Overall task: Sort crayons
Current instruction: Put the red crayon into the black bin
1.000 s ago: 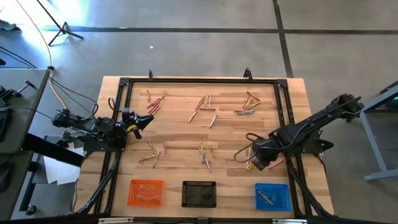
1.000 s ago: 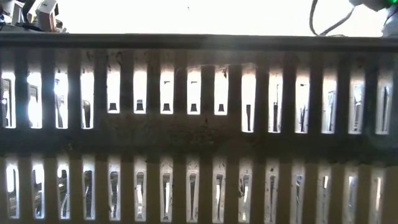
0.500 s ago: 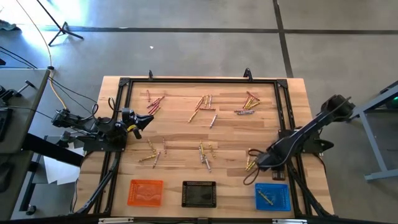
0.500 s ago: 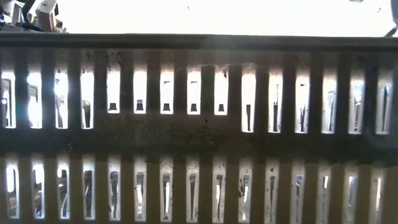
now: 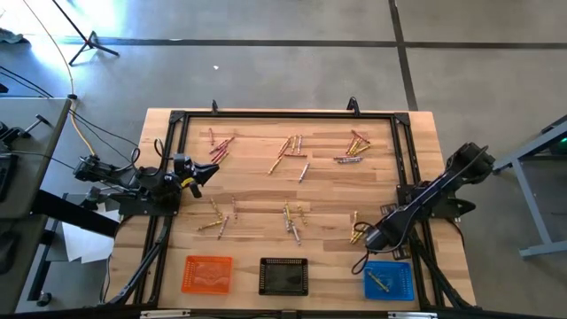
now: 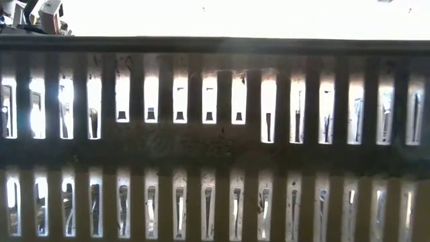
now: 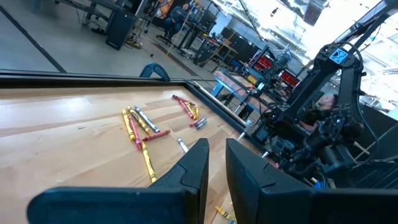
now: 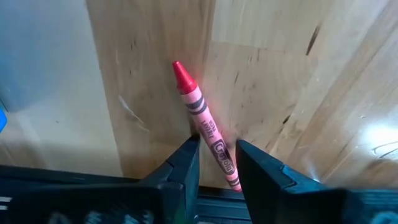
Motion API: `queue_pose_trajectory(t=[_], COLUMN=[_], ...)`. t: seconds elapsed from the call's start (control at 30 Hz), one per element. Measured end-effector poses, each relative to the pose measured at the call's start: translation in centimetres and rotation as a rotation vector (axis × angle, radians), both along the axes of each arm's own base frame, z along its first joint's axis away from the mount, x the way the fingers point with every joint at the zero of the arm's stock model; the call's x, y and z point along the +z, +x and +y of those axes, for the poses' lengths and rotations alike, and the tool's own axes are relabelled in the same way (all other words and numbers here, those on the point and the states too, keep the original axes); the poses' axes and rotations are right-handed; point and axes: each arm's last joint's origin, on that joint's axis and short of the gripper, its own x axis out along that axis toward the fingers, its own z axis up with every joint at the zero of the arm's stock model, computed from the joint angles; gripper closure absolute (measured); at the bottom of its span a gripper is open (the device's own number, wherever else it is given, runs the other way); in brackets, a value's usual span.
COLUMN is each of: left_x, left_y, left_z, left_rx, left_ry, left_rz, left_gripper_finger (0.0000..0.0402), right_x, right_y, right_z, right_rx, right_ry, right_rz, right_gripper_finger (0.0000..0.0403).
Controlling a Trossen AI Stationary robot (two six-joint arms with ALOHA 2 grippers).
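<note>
Crayons lie in loose clusters on the wooden table (image 5: 266,190), at far left (image 5: 220,143), far middle (image 5: 291,151), far right (image 5: 353,146) and nearer (image 5: 292,220). My right gripper (image 5: 372,237) stands over the table just beyond the blue tray (image 5: 388,280), pointing steeply down, partly open around a red crayon (image 8: 202,118). My left gripper (image 5: 208,170) waits level at the table's left side, its fingers (image 7: 199,168) close together with nothing between them. Far-right crayons (image 7: 140,127) show in its wrist view. My right gripper has the red crayon's blunt end (image 8: 225,163) between its two fingers (image 8: 186,158), not yet gripped, coming from above and pointing steeply down. The crayon sticks out past the fingertips, its pointed tip (image 8: 180,71) leading. Whether that tip touches the wood I cannot tell.
An orange tray (image 5: 207,273) and a black tray (image 5: 283,276) sit left of the blue one along the near edge. A crayon (image 5: 381,282) lies in the blue tray. A black frame (image 5: 403,177) borders the work area. A slotted wall (image 6: 215,134) fills the low view.
My right gripper has moved a little to the right beside the near-right crayon cluster, sinking lower, tipping more steeply down and rolling about its own axis.
</note>
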Motion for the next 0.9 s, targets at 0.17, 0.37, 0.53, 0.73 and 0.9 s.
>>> queue_pose_trajectory(t=[0.17,0.37,0.53,0.73,0.9], left_x=[0.0,0.0,0.0,0.0,0.0], left_y=[0.0,0.0,0.0,0.0,0.0], left_z=[0.0,0.0,0.0,0.0,0.0], left_rx=[0.0,0.0,0.0,0.0,0.0], left_ry=[0.0,0.0,0.0,0.0,0.0], left_rz=[-0.001,0.0,-0.001,-0.001,0.0], left_gripper_finger=[0.0357,0.0357,0.0357,0.0357,0.0357], right_x=[-0.2,-0.2,-0.2,0.5,1.9], right_y=[0.0,0.1,0.0,0.4,0.8], right_z=[0.0,0.1,0.1,0.3,0.5], right_rx=[-0.003,-0.038,-0.116,-0.119,-0.154], right_ry=[-0.002,0.0,-0.031,-0.039,-0.014], right_rz=[-0.005,-0.003,0.001,-0.009,-0.077], right_gripper_finger=[0.0318,0.0388,0.0384,0.0395,0.0394])
